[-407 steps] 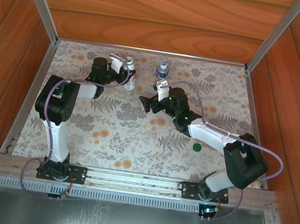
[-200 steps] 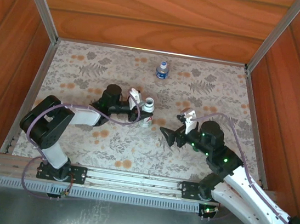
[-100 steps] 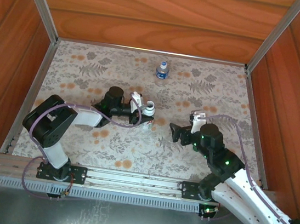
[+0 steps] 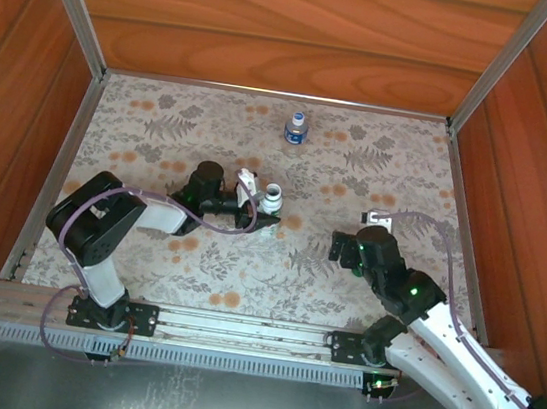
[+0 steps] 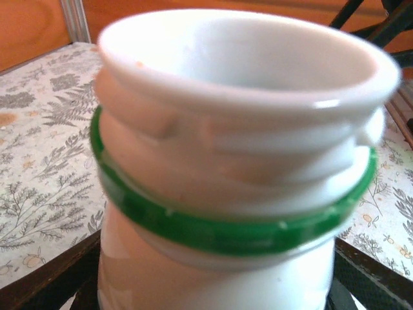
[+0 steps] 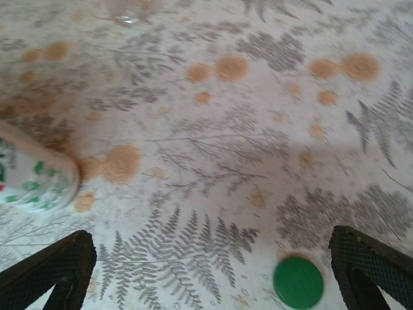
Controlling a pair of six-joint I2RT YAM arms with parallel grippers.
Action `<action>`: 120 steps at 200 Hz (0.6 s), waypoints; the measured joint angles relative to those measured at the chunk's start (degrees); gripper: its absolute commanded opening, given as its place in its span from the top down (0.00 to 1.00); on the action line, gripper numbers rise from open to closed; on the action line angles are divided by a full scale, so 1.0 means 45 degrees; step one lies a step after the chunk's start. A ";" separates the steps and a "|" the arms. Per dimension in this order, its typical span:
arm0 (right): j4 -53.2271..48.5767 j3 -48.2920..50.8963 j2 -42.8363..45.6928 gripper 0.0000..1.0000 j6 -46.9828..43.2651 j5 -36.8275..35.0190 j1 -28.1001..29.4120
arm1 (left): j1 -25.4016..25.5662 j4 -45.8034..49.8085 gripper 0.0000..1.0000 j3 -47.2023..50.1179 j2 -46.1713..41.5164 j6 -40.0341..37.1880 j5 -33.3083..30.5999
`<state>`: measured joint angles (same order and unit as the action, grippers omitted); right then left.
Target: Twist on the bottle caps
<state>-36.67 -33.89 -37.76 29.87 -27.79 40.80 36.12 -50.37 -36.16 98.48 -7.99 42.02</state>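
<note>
My left gripper is opening around the body of the white bottle, which stands at the table's middle. Up close the white bottle has an open, capless mouth and a green ring round its neck. The dark green cap lies flat on the cloth between the fingers of my open right gripper, close to the right finger. From above, the right gripper hovers right of the white bottle. The clear bottle, blue on top, stands at the back centre.
A fern-patterned cloth covers the table, with wooden walls on three sides. The white bottle's labelled side shows at the left of the right wrist view. The metal rail carrying both arm bases runs along the near edge.
My right gripper has drawn back to the right and toward the near side, over the green cap. The left gripper brought the white bottle from the back to the middle, then held nearly still.
</note>
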 measured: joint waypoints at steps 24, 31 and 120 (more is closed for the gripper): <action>-0.0937 -0.0165 -0.0491 0.08 0.1083 -0.0194 -0.0588 | -0.0141 -0.1015 0.20 0.0384 0.0194 0.0427 0.0010; -0.1185 -0.0165 -0.0617 0.09 0.1360 -0.0155 -0.0816 | -0.0185 -0.1277 0.20 0.0495 0.0262 0.0520 0.0015; -0.2123 -0.0131 -0.3147 0.17 0.2686 0.1797 -0.2861 | -0.0267 -0.3347 0.31 0.1054 0.0840 0.0627 0.0223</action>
<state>-46.22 -34.48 -51.92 41.95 -19.70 27.92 34.92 -65.43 -31.42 102.26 -5.17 43.03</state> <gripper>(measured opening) 0.832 0.709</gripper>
